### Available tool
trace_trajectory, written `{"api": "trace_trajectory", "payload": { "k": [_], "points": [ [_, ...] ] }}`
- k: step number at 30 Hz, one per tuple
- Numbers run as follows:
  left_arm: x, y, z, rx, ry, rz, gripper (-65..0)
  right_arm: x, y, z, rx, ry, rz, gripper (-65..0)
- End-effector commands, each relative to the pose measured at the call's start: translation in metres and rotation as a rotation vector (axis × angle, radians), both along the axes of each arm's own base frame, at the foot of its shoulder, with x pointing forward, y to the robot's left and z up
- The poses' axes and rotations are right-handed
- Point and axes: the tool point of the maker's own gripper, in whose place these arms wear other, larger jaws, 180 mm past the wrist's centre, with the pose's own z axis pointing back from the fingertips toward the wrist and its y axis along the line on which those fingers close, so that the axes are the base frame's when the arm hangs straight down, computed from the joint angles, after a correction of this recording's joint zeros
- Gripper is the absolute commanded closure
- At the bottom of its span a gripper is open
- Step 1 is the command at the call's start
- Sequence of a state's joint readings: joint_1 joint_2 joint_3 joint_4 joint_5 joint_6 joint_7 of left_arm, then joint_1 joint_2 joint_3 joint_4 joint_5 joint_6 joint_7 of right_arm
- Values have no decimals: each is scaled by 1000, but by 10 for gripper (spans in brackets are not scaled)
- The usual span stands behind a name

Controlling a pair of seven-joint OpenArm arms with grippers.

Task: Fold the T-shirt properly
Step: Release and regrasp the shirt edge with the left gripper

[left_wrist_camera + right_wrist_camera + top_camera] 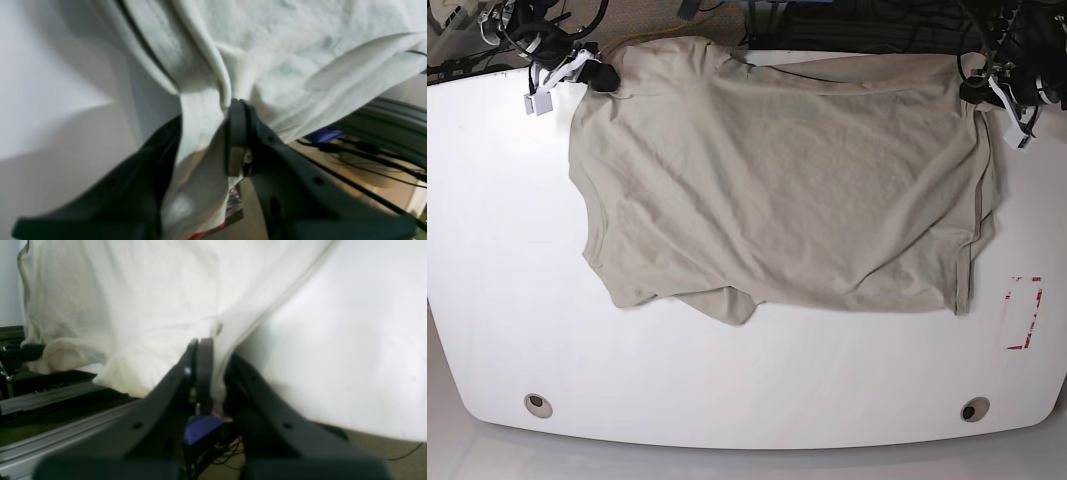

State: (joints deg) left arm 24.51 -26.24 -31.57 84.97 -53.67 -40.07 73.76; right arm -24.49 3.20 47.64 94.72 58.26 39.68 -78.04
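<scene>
The beige T-shirt (777, 190) lies spread and wrinkled across the far half of the white table (747, 390), its lower edge bunched near the middle. At the shirt's far right corner, my left gripper (972, 92) is shut on it. The left wrist view shows a bunched fold of cloth (300, 50) filling the gap of that gripper (205, 133). My right gripper (602, 76) holds the far left corner. In the right wrist view that gripper (217, 366) is shut on a thin edge of the fabric (133, 306).
A red-outlined rectangle (1024, 312) is marked near the table's right edge. Two round holes (538, 404) (974, 409) sit near the front corners. Cables and an aluminium rail (50, 400) run behind the table's far edge.
</scene>
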Motion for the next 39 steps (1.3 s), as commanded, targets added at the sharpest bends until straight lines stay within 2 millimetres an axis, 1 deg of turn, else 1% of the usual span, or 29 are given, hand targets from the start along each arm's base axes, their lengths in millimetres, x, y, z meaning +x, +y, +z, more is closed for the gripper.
{"api": "trace_trajectory", "payload": {
  "k": [1,3,5,9,11,15,24,25,26,28,30,32,33,35,39],
  "points": [
    [15,10,20,42,-73,-3,-114,6,-5,8,-13,-39,-2,0],
    [21,15,29,60,-103,3,-114,7,-6,8,-14,-42,-4,0],
    [25,19,36,77,-131,9,-114,12,-8,9,-23,-58,-16,0],
    [29,20,43,89,-155,4,-114,11,-13,3,-65,-31,-9,0],
    [29,20,43,89,-155,4,-114,14,-15,2,-82,-27,-6,0],
    [30,20,43,89,-155,5,-114,12,-18,-2,-111,-1,0,0],
    [30,17,42,85,-155,-2,-113,15,-18,0,-114,-10,3,0],
    [30,17,43,85,-156,-2,-107,15,-18,0,-115,-11,5,0],
    [30,17,43,83,-157,-2,-83,18,-19,1,-116,-17,3,0],
    [31,17,43,83,-157,-4,-6,24,-20,3,-118,-33,0,0],
    [32,15,44,81,-164,-6,0,26,-20,4,-118,-37,0,0],
    [44,9,57,83,-217,-31,-3,27,-18,4,-116,-39,5,0],
    [47,5,62,83,-236,-44,-3,28,-18,4,-116,-40,5,0],
    [50,1,70,88,-257,-69,-3,31,-18,6,-116,-48,6,0],
    [54,-6,84,121,-287,-118,-3,32,-17,5,-112,-50,4,0]
  ]
}}
